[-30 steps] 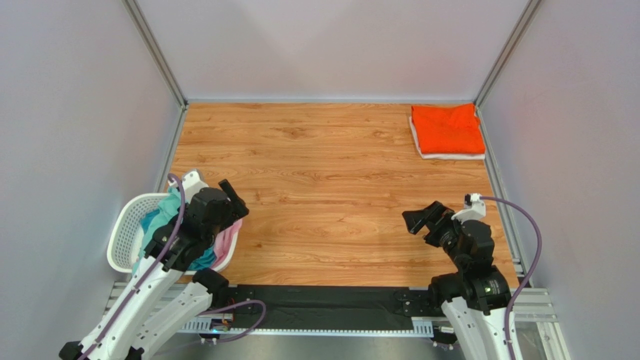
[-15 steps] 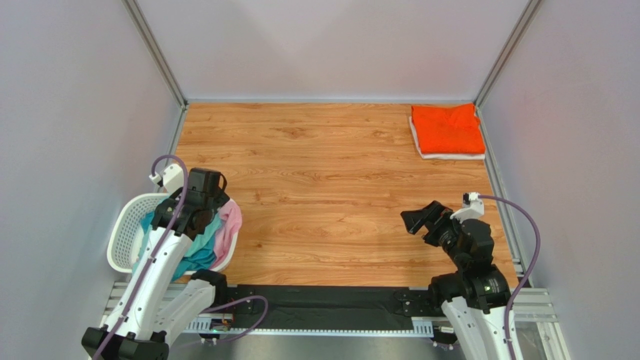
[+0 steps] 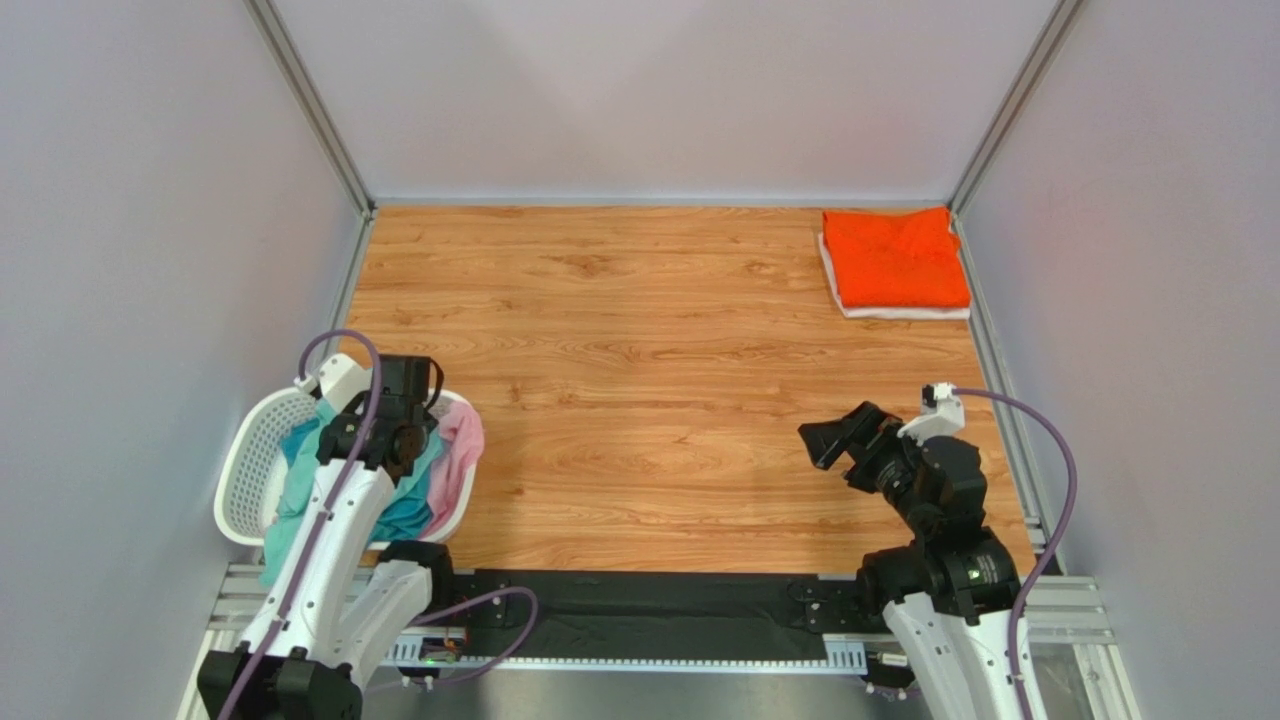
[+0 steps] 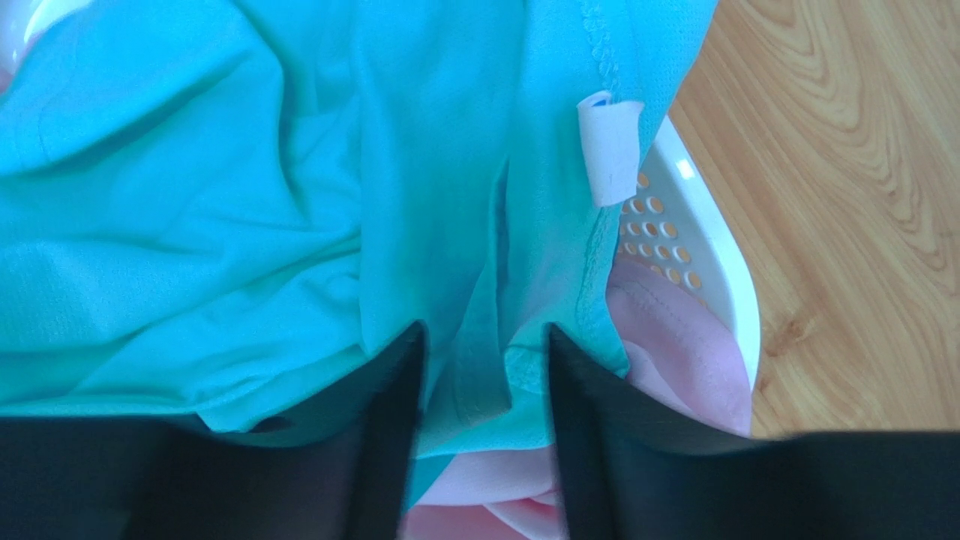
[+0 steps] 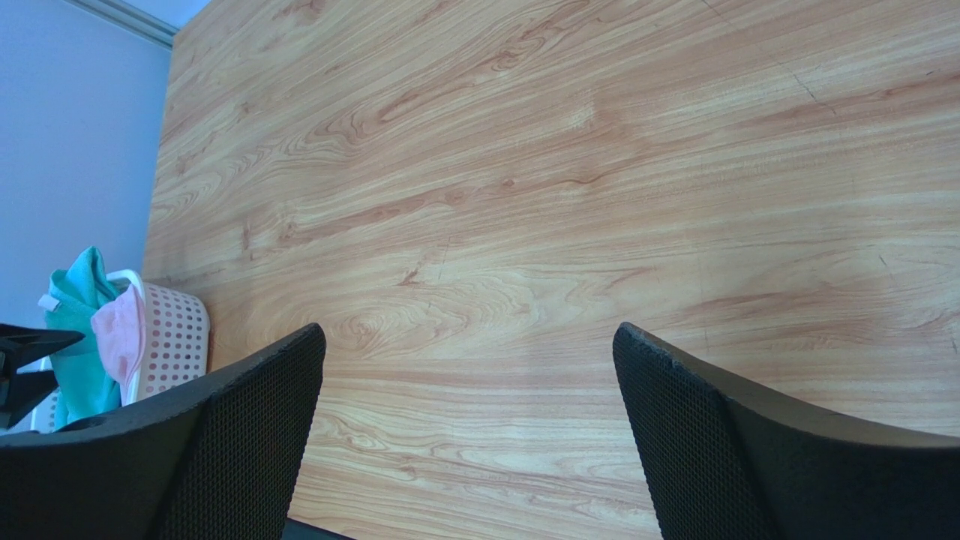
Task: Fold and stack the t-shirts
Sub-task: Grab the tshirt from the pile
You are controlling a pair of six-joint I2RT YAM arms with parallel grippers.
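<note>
A white basket (image 3: 245, 468) at the near left holds crumpled t-shirts: a teal one (image 4: 225, 169), a mint one (image 3: 295, 477) and a pink one (image 4: 676, 360). My left gripper (image 4: 485, 338) reaches down into the basket. Its jaws stand partly apart, with a fold of the teal shirt and its hem between them. A white label (image 4: 609, 146) sticks out of that shirt. At the far right corner a folded orange t-shirt (image 3: 894, 258) lies on a folded white one (image 3: 902, 312). My right gripper (image 3: 830, 437) hovers open over bare wood, holding nothing.
The wooden tabletop (image 3: 661, 375) stretches between the basket and the folded stack. Grey walls close in on the left, back and right. A black strip (image 3: 631, 608) runs along the near edge between the arm bases. In the right wrist view the basket (image 5: 169, 332) shows at far left.
My left arm swung left and dropped into the basket, and its jaws narrowed around a fold of teal cloth. The right arm barely moved.
</note>
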